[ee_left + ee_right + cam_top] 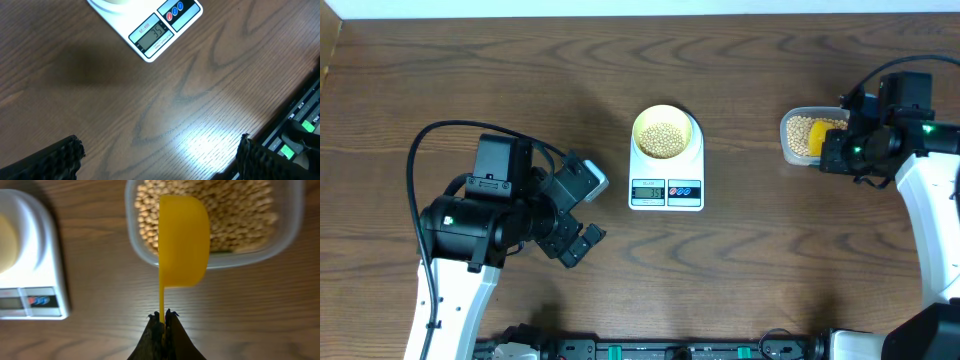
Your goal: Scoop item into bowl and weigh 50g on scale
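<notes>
The white scale [666, 180] stands mid-table with the pale yellow bowl [663, 133] on it, holding beige beans [660, 139]. The scale's display [152, 33] reads 35 in the left wrist view. My right gripper [163, 316] is shut on the thin handle of the bright yellow scoop [182, 240], whose cup is turned on its side over the near rim of the clear container [215, 260] of beans [235, 210]. In the overhead view the scoop [816, 137] is held above that container [798, 136]. My left gripper [582, 240] is open and empty, left of and nearer than the scale.
The table is dark wood. A black rail with green-lit parts [300, 130] runs along the table's front edge. The right arm's white link [932, 230] stretches down the right side.
</notes>
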Robot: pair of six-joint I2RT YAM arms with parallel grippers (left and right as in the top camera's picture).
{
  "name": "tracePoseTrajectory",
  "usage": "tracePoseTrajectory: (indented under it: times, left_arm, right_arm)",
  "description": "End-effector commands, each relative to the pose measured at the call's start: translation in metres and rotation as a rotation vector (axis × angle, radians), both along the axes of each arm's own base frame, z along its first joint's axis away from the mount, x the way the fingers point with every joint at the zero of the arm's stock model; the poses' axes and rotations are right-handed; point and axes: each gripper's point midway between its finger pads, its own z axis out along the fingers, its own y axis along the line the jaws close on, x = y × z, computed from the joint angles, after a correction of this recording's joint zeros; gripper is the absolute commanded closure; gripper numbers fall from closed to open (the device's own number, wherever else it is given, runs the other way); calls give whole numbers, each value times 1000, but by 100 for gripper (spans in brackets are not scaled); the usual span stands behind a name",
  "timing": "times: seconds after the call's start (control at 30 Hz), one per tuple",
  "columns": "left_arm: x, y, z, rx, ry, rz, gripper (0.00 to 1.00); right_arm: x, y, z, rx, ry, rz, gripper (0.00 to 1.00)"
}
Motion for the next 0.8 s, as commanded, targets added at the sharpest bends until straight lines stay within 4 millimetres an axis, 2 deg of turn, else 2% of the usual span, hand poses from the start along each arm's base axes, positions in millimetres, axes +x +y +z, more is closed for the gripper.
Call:
tracePoseTrajectory:
  times: [0.0, 0.13, 0.3, 0.47, 0.77]
  left_arm:
    - [0, -2, 6, -14, -16, -10, 0]
    - [0, -2, 6, -14, -16, -10, 0]
    - [0, -2, 6, -14, -16, -10, 0]
    - [0, -2, 6, -14, -16, -10, 0]
    - [0, -2, 6, -14, -16, -10, 0]
  right_arm:
    - [5, -24, 1, -169, -10, -56, 99]
    - [13, -40, 6, -290, -44, -105, 99]
    - [26, -38, 6, -341, -77, -73, 99]
    - [28, -33, -12, -345, -28, -51, 99]
    - [33, -45, -47, -408, 63, -60, 99]
